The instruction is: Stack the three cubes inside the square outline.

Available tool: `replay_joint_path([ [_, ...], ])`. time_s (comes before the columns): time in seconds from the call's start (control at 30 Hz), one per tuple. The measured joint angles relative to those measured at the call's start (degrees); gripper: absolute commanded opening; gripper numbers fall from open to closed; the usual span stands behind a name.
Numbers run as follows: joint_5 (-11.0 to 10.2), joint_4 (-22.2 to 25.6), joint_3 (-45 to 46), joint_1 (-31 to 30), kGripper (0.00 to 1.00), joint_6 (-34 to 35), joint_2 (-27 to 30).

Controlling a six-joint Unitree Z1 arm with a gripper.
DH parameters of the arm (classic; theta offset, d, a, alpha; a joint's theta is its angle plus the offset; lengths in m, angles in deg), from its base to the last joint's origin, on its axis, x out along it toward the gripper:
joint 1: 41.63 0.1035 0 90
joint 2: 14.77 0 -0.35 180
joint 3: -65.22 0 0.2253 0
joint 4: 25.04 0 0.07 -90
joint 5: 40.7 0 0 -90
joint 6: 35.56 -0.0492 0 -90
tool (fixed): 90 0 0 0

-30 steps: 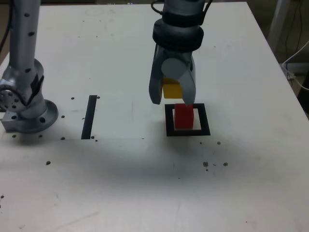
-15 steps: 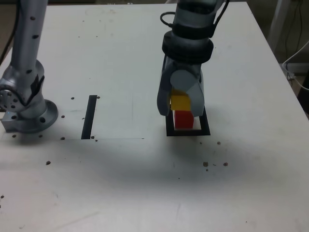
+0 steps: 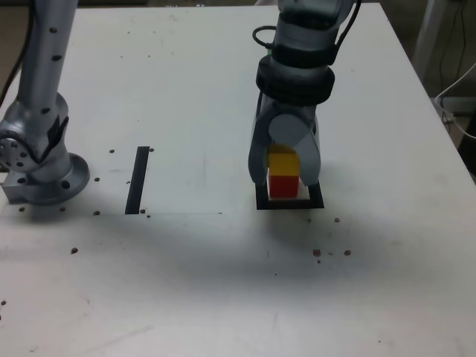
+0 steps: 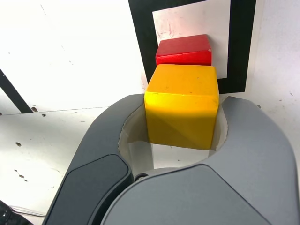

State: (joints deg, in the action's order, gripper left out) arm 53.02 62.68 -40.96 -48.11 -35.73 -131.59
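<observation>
The red cube (image 3: 282,186) stands inside the square outline (image 3: 317,201), right of centre in the exterior view. Directly above it is the yellow cube (image 3: 282,162), held between the fingers of my gripper (image 3: 283,172), which is shut on it. Whether the yellow cube rests on the red one or hangs just over it I cannot tell. In the wrist view the yellow cube (image 4: 183,105) fills the space between the jaws of the gripper (image 4: 183,112), with the red cube (image 4: 183,50) and the square outline (image 4: 238,47) beyond it. The green cube is out of view.
A straight black strip (image 3: 138,179) lies on the white table (image 3: 186,282) at the exterior view's left. Further left stands the arm's grey base (image 3: 37,160). Small dark specks dot the table surface. A table edge runs along the right side.
My gripper has carried the yellow cube to the exterior view's right and down, from beside the red cube to directly over it.
</observation>
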Motion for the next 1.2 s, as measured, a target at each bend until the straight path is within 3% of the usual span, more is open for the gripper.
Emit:
replay_joint_path([
  [0.07,-0.2,-0.4,0.3,0.0,0.43,0.0,-0.1],
  [0.2,-0.3,-1.3,1.6,0.3,0.85,-0.3,-0.2],
  [0.27,-0.3,-2.1,2.6,0.5,0.95,-0.5,-0.1],
  [0.6,-0.4,-3.3,4.4,0.7,0.99,-0.6,-0.1],
  [0.93,-6.0,-0.8,3.6,2.0,0.99,-0.6,6.3],
  [1.2,-7.7,1.9,2.7,8.8,0.99,-3.7,7.3],
])
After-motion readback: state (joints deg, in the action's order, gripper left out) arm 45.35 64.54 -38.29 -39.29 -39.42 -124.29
